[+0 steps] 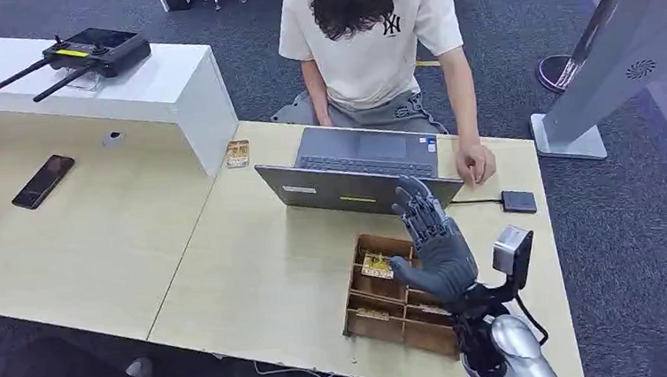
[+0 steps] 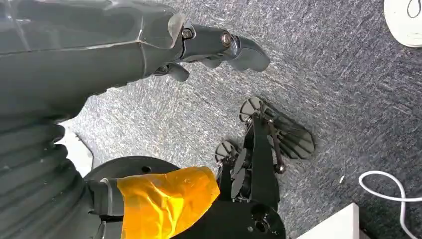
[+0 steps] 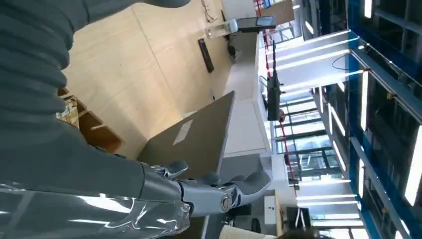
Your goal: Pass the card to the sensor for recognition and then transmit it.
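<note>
Currently right hand (image 1: 431, 235) raised above wooden divided tray (image 1: 384, 322), fingers extended and apart, grasping nothing. Card (image 1: 377, 264) lies flat in upper-left compartment of tray, just beside hand. Tray sits on light wooden table (image 1: 256, 274) near front edge. Open grey laptop (image 1: 355, 174) behind tray; person's hand (image 1: 475, 163) rests beside it. Small dark sensor box (image 1: 519, 200) on table, cabled, right of laptop. Left hand (image 2: 219, 47) hangs over grey carpet, released, fingers loosely extended.

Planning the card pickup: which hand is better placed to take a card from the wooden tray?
Right. The right hand hovers open over the wooden tray, near a card. The left hand hangs over carpet.
</note>
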Available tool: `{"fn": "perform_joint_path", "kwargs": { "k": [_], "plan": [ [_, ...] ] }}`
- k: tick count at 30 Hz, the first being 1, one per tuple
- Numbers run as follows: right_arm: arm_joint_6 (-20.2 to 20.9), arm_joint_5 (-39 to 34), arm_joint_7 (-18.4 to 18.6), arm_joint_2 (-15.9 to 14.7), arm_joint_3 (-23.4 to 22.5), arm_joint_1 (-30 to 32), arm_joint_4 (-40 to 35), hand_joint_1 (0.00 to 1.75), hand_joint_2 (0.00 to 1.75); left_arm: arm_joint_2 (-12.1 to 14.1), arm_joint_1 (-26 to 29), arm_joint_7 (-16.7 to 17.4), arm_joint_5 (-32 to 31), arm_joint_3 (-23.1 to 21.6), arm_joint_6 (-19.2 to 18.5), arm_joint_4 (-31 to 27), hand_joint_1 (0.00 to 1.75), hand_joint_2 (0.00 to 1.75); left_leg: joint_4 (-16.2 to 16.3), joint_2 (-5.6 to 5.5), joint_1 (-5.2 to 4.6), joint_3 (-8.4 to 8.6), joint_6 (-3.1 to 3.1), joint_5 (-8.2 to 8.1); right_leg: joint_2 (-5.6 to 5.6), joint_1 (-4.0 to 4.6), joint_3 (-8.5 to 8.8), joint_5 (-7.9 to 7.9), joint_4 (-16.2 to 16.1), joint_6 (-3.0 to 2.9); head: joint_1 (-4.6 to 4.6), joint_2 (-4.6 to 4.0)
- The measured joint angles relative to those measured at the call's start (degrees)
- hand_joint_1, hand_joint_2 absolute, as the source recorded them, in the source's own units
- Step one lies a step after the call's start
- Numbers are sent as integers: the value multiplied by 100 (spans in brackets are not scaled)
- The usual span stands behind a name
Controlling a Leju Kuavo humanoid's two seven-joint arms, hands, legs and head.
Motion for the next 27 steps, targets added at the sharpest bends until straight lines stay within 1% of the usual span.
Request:
{"fn": "perform_joint_path", "kwargs": {
  "k": [8, 11, 13, 22, 27],
  "plan": [
    [-35, 46, 85, -72, 0, 50, -89, 0, 175, 13, 2, 0, 0, 0, -2, 0, 0, 175, 0, 0, 0, 0, 0, 0, 0, 0, 0, 0, 0, 0, 0, 0],
    [-151, 112, 236, -243, 4, 200, -245, 0, 175, 33, 4, 0, -4, 7, -7, 0, 0, 175, 0, 0, 0, 0, 0, 0, 0, 0, 0, 0, -1, 0, 0, 0],
    [-181, 138, 256, -282, 7, 233, -280, 0, 175, 35, 4, 0, -18, 7, -7, 0, 0, 175, 0, 0, 0, 0, 0, 0, 0, 0, 0, 0, -1, 0, 0, 0],
    [-223, 142, 286, -347, 13, 354, -417, 0, 175, 100, 4, 46, -120, 7, -11, 0, 0, 175, 0, 0, 0, 0, 0, 0, 0, 0, 0, 0, 0, 0, 0, 0],
    [-323, 140, 297, -352, 13, 440, -550, 0, 175, 131, 3, 46, -241, 7, -11, 0, 0, 175, 0, 0, 0, 0, 0, 0, 0, 0, 0, 0, -1, 0, 0, 0]
  ]
}}
